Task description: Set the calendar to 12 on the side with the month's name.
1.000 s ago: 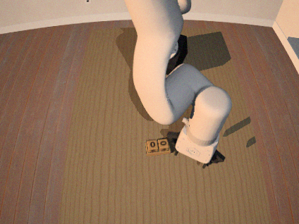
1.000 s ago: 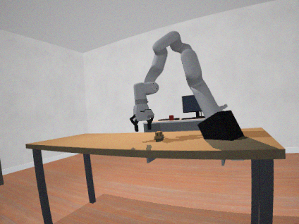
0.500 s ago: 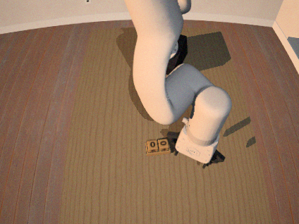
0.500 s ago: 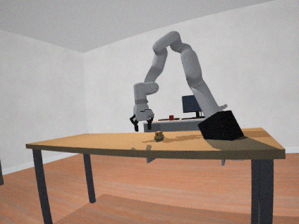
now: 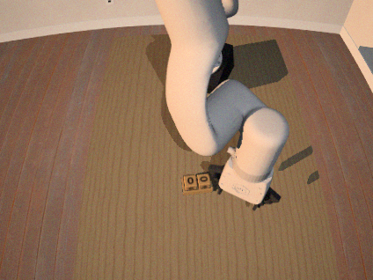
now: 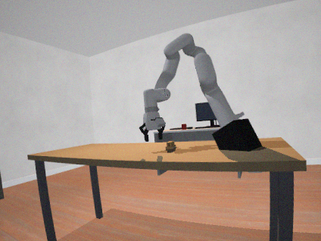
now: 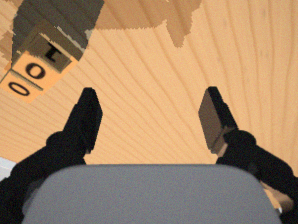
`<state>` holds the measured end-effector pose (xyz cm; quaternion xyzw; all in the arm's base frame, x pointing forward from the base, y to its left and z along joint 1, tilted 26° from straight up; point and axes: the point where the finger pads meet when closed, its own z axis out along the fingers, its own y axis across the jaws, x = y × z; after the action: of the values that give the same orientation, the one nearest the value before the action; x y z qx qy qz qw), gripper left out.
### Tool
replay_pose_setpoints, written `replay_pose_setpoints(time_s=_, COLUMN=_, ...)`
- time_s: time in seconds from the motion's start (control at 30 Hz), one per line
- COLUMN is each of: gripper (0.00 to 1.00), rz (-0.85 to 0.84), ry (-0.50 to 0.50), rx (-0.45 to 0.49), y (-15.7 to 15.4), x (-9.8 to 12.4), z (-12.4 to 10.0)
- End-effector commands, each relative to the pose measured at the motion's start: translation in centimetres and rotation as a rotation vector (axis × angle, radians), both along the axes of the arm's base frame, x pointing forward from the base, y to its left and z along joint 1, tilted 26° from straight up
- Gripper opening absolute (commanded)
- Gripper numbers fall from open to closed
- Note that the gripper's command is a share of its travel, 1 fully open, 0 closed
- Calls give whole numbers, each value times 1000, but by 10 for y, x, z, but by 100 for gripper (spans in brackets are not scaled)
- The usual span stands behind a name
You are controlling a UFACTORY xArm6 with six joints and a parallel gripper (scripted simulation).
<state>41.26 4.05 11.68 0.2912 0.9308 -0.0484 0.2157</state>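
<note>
The small wooden calendar (image 5: 197, 183) stands on the table, two cubes side by side in its tray. In the overhead view both top faces read 0. It also shows in the wrist view (image 7: 37, 65) at the upper left, with digits 1, 0 and 0 visible on the cube faces. In the side view it is a small block (image 6: 170, 146). My gripper (image 7: 150, 100) (image 6: 151, 134) is open and empty, fingers wide apart over bare table, to the right of the calendar and above it. In the overhead view the wrist (image 5: 246, 185) hides most of the fingers.
The arm's black base (image 6: 238, 136) stands at the back right of the table. A desk with a monitor (image 6: 205, 112) and a red cup (image 6: 184, 126) stands behind the table, away from it.
</note>
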Motion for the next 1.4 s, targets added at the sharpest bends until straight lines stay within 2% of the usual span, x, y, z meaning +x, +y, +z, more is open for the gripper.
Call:
replay_pose_setpoints(time_s=0.0, gripper=100, rz=1, ry=-3, rx=1, y=0, x=1, z=1)
replay_pose_setpoints(time_s=0.27, gripper=100, rz=-17, ry=-7, rx=8, y=0, x=1, z=1)
replay_pose_setpoints(time_s=0.5, gripper=100, rz=-236, ry=-59, rx=99, y=-7, x=1, z=3)
replay_pose_setpoints(time_s=0.6, gripper=100, rz=-236, ry=-59, rx=99, y=-21, x=1, z=6)
replay_pose_setpoints(time_s=0.83, gripper=100, rz=-254, ry=-64, rx=106, y=-23, x=0, z=7)
replay_pose_setpoints(time_s=1.07, gripper=100, rz=-472, ry=-116, rx=197, y=-31, x=0, z=9)
replay_pose_setpoints(time_s=1.17, gripper=100, rz=-472, ry=-116, rx=197, y=-45, x=0, z=12)
replay_pose_setpoints(time_s=1.37, gripper=100, rz=-478, ry=-117, rx=199, y=-46, x=0, z=12)
